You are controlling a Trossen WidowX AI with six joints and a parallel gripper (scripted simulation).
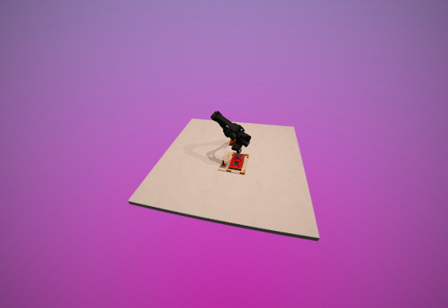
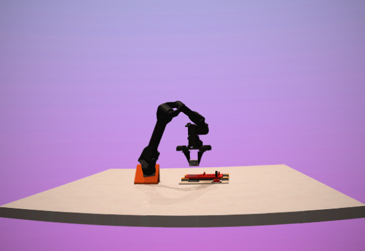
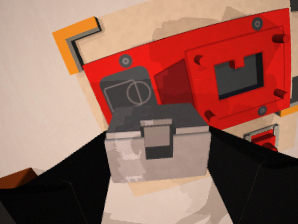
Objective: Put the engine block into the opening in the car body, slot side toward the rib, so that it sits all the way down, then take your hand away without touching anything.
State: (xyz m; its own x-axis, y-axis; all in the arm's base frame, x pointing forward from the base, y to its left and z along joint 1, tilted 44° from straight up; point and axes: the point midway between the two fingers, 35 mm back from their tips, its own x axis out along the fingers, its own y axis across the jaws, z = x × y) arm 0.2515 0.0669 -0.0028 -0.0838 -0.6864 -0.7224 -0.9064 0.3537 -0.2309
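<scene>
My gripper (image 3: 155, 133) (image 2: 193, 161) (image 1: 237, 148) is shut on the grey engine block (image 3: 156, 163) (image 2: 193, 162) and holds it a little above the board. The red car body (image 3: 166, 70) (image 2: 201, 176) (image 1: 237, 161) lies flat on the beige board (image 3: 133, 23) (image 1: 226, 168) below and slightly ahead of the block. Its dark rectangular opening (image 3: 237, 78), with a small rib jutting in from one long side, lies to the right of the block in the wrist view. A grey outlined seat (image 3: 127, 92) on the body, just past the block, is empty.
The board has orange and black corner marks (image 3: 72, 42). A small red part (image 3: 265, 137) (image 1: 223, 164) lies beside the car body. The orange arm base (image 2: 147, 176) stands left of the board on the pale table (image 1: 245, 213) (image 2: 261, 189).
</scene>
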